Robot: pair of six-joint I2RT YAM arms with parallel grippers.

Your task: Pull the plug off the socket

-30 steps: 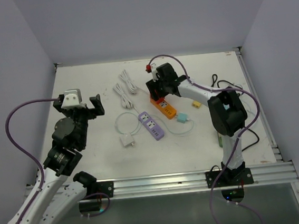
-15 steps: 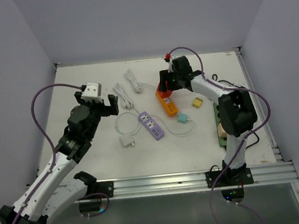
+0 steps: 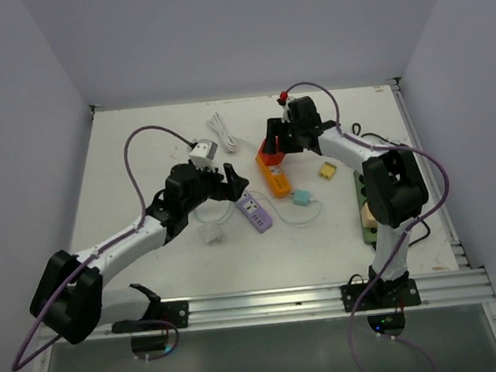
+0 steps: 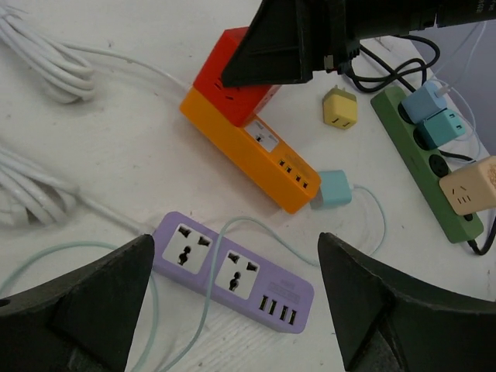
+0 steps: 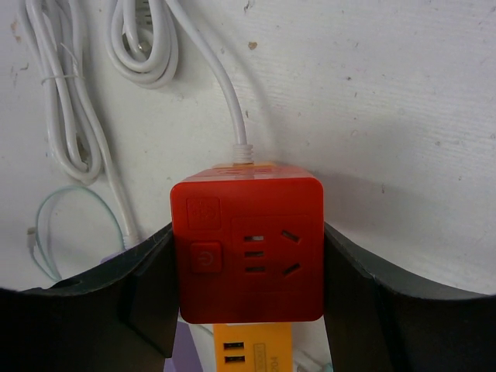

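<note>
A red cube plug (image 5: 248, 248) sits on the end of the orange socket strip (image 5: 248, 345), and my right gripper (image 5: 248, 263) is shut on its two sides. In the top view the red cube plug (image 3: 269, 156) caps the far end of the orange socket strip (image 3: 275, 179). My left gripper (image 4: 235, 256) hangs open over a purple socket strip (image 4: 232, 273), touching nothing. The left wrist view shows the red cube plug (image 4: 232, 74) on the orange socket strip (image 4: 256, 159) further off, under the right gripper's dark fingers.
A green strip (image 4: 434, 155) with several plugs lies at the right. A yellow adapter (image 4: 339, 108) and a teal plug (image 4: 335, 188) with a thin cable sit beside the orange strip. Coiled white cables (image 3: 216, 132) and a white adapter (image 3: 210, 234) lie on the left half.
My left arm has swung right and down to hang over the purple strip, its jaws a little narrower. My right gripper has shifted right, and the orange strip's far end moved with it.
</note>
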